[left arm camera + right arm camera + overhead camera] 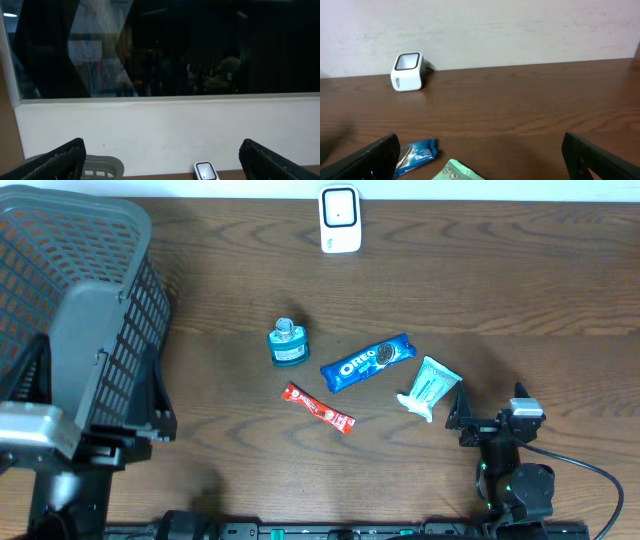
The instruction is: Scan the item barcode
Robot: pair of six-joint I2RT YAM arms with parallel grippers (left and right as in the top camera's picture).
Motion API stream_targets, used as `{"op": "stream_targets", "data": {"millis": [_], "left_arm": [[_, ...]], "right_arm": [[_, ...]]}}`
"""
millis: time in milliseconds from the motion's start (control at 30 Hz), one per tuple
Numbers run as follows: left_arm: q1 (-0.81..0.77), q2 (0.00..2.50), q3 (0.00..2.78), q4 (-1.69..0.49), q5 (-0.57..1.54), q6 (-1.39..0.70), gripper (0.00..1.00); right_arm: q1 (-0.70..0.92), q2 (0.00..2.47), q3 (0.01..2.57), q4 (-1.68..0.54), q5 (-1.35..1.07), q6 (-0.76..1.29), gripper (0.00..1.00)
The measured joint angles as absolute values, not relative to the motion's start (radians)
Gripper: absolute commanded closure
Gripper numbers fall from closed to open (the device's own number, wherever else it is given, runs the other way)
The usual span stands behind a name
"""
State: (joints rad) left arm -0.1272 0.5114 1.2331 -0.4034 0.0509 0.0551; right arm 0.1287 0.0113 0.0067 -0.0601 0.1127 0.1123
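Basket [150, 300]: cut by left edge, overhead; Oreo pack [417, 155], green pouch [452, 173]: clipped at bottom edge, right wrist; red sachet [318, 408]: print unreadable

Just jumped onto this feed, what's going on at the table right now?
Nothing is being handled yet. The left gripper and right gripper are both open and empty. The Oreo pack, teal bottle, red stick packet and green pouch lie loose mid-table, the pouch nearest the right gripper. The scanner stands at the far edge, the basket on the left.
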Motion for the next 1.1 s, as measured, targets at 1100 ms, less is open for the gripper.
{"op": "stream_targets", "data": {"millis": [1100], "left_arm": [[-0.060,0.094,0.954,-0.208,0.055,-0.022,0.02]], "right_arm": [[0.129,0.011,0.007,-0.060,0.113,0.112,0.01]]}}
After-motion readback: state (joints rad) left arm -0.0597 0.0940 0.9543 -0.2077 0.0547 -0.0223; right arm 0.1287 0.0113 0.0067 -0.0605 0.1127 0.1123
